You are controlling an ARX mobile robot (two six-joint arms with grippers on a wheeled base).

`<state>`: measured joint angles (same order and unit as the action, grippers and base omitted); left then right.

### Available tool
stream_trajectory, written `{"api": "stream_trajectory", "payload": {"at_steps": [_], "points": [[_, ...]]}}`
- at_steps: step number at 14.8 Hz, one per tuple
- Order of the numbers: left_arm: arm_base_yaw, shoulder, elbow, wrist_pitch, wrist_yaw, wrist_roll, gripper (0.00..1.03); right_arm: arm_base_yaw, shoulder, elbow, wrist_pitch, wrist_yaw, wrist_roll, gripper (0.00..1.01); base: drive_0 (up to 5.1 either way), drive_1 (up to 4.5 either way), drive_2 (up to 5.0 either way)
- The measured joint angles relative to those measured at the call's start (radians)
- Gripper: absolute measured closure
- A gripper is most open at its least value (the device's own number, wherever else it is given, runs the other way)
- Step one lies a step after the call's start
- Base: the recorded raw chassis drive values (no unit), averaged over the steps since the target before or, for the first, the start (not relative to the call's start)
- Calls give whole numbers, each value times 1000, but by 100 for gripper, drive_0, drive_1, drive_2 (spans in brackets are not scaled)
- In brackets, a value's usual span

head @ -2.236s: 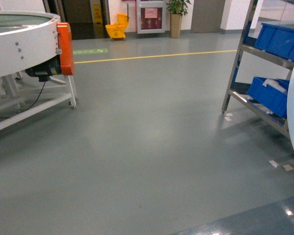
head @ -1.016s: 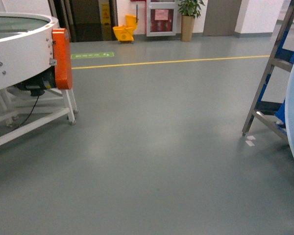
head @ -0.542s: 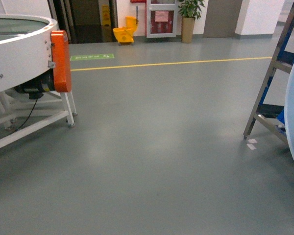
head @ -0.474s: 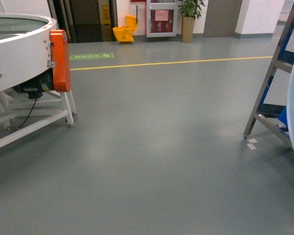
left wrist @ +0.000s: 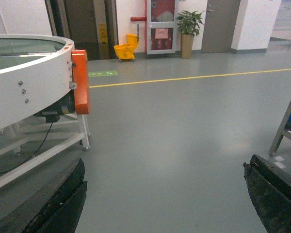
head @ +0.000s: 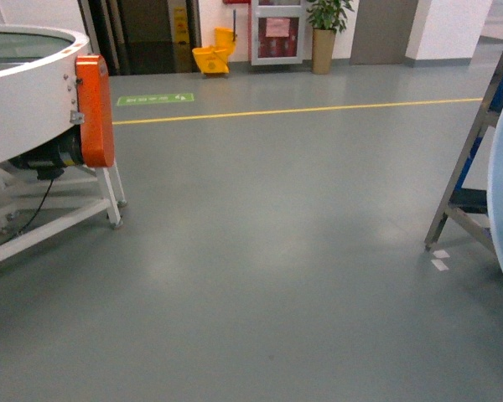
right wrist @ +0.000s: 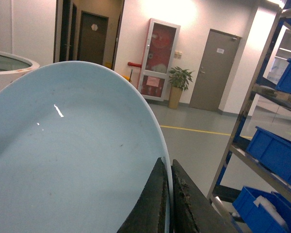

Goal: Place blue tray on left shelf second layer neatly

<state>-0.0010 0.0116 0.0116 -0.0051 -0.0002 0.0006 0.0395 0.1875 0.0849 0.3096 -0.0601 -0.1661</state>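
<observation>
The right pincer [right wrist: 169, 204] is clamped on the rim of the blue tray [right wrist: 72, 160], which stands tilted nearly on edge at the right border of the head view; the left pincer [left wrist: 165, 194] hangs with its fingers [left wrist: 58, 204] spread wide over bare grey floor [head: 268, 251]; the steel shelf [right wrist: 262, 121] with dark-blue bins [right wrist: 276, 155] stands to the right, apart from the tray; a white round machine [head: 25, 92] sits left.
</observation>
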Motion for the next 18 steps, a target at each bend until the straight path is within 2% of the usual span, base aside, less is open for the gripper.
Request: {"api": "stream_trajectory", "payload": {"at_steps": [4, 8, 18], "points": [[1, 0, 0, 2, -2, 0, 5, 1, 0, 0, 1, -1, 0, 99, -13, 401, -426], [2, 0, 0, 3, -2, 0, 5, 0, 0, 0, 1, 0, -1, 99, -193, 235, -620], [2, 0, 0, -2, -1, 0, 5, 0, 1, 0, 0, 0, -1, 99, -144, -13, -274]]}}
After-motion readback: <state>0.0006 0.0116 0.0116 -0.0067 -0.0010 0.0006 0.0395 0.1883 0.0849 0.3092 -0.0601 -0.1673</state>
